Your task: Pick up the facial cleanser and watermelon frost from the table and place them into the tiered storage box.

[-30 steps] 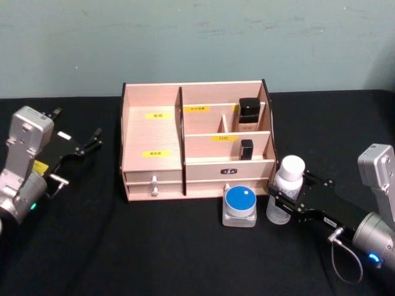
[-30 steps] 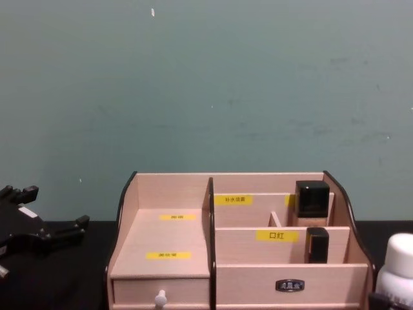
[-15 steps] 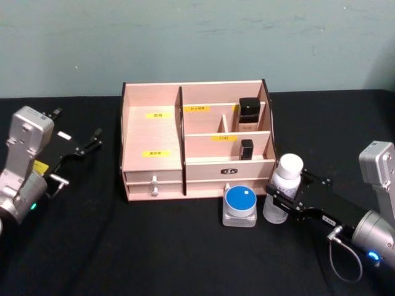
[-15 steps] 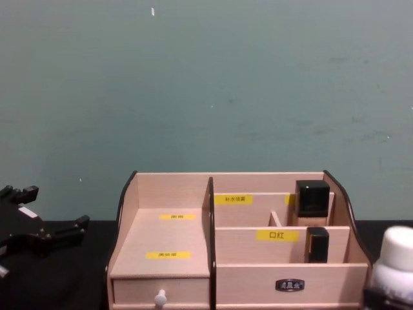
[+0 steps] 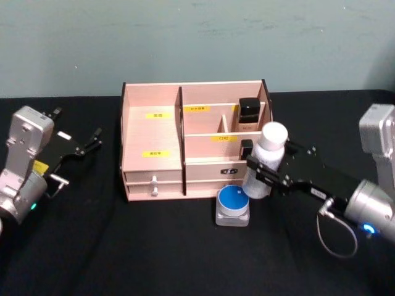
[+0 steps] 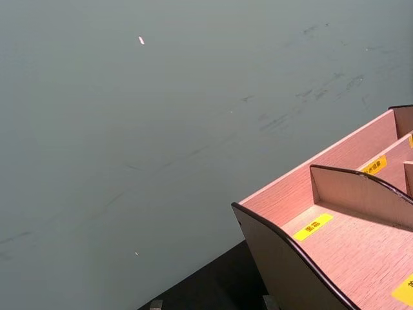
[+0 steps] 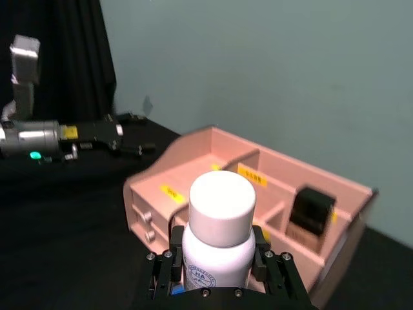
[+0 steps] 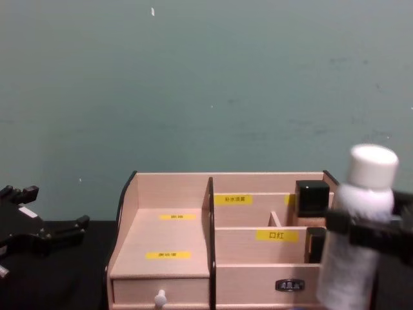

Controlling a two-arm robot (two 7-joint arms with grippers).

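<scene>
the box (image 5: 152, 139) is pale matt wood with visible grain, dark edges and yellow paper-like labels (image 5: 158, 115). the bottle (image 5: 270, 145) is smooth white plastic, its body cloudy. the jar (image 5: 232, 205) has a glossy blue top over a clear body. the tablecloth (image 5: 154, 246) is matt black fabric. the wall (image 5: 185, 37) is scuffed matt paint

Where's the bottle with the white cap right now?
In the head view the white-capped bottle is on the robot's right, gripped by the right end effector. It sits in front of the tiered storage box's right end, right beside the blue-lidded jar.
</scene>
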